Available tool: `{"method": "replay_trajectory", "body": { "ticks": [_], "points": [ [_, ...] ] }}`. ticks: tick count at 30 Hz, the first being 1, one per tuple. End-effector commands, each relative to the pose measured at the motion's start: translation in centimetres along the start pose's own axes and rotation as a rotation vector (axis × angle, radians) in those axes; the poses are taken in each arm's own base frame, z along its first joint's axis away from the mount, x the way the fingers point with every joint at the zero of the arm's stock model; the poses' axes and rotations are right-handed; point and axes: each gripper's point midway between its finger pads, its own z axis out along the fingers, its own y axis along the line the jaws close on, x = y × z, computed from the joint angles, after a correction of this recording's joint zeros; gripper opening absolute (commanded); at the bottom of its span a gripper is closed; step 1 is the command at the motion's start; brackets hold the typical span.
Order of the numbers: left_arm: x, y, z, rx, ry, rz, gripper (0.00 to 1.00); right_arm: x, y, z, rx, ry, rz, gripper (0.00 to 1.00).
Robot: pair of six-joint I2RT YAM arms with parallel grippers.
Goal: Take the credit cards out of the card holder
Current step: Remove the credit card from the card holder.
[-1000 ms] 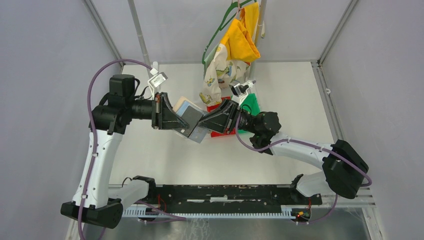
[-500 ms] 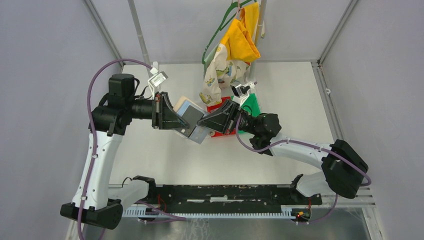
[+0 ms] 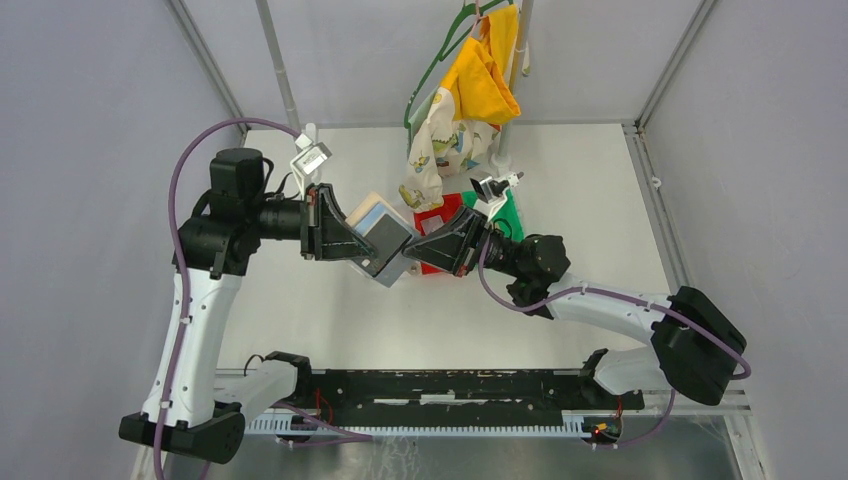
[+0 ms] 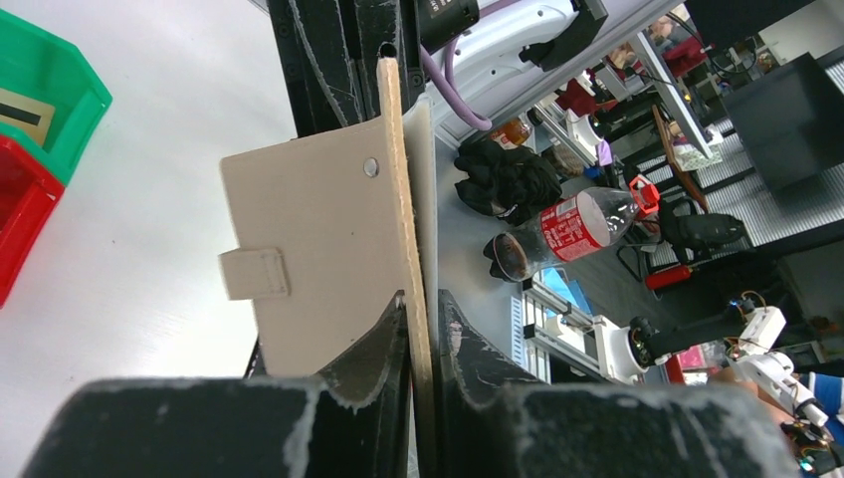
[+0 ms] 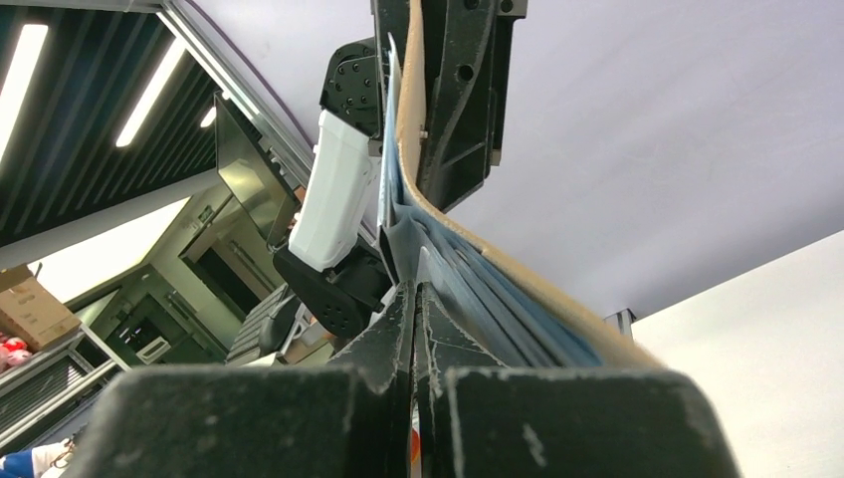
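Tan card holder point(image 3: 366, 207): held aloft over the table point(image 3: 580, 200), between both arms.
Left pincer point(image 4: 423, 305): clamped on the card holder's near edge.
Right pincer point(image 5: 415, 299): closed on a pale credit card point(image 3: 393, 268) at the far edge.
Pull axis: the card runs leftward from the right pincer, so drawing rightward should free it.

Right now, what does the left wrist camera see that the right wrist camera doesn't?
Only the left wrist view shows the wallet's plain tan outside with its snap tab, plus the green bin and red bin on the table. Only the right wrist view shows the wallet's inside, with bluish sleeves and the right jaws pinching a thin card. Both show the wallet held up edge-on, clamped by the left jaws.
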Motion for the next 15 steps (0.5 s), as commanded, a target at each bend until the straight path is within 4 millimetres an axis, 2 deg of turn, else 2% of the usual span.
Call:
{"method": "replay_trajectory", "body": {
  "ticks": [1, 3, 5, 6, 10, 15],
  "points": [
    [-0.6, -3.1, -0.5, 0.068, -0.01, 0.069, 0.18, -1.3, 1.7, 0.2, -0.056, -0.044, -0.045, 0.0],
    [-0.6, -3.1, -0.5, 0.069, -0.01, 0.072, 0.18, -1.5, 1.9, 0.5, -0.069, -0.043, -0.043, 0.02],
    [-0.5, -3.1, -0.5, 0.066, -0.011, 0.074, 0.18, -1.6, 2.3, 1.0, -0.087, -0.038, -0.038, 0.28],
    [-0.5, -3.0, -0.5, 0.066, -0.011, 0.072, 0.19, -1.8, 2.5, 1.2, -0.097, -0.04, -0.041, 0.31],
    [-0.5, -2.8, -0.5, 0.06, -0.012, 0.073, 0.19, -1.8, 3.0, 1.8, -0.114, -0.031, -0.042, 0.37],
    [-0.6, -2.4, -0.4, 0.037, -0.018, 0.079, 0.19, -1.7, 3.0, 2.2, -0.119, -0.025, -0.036, 0.39]
  ]
}}
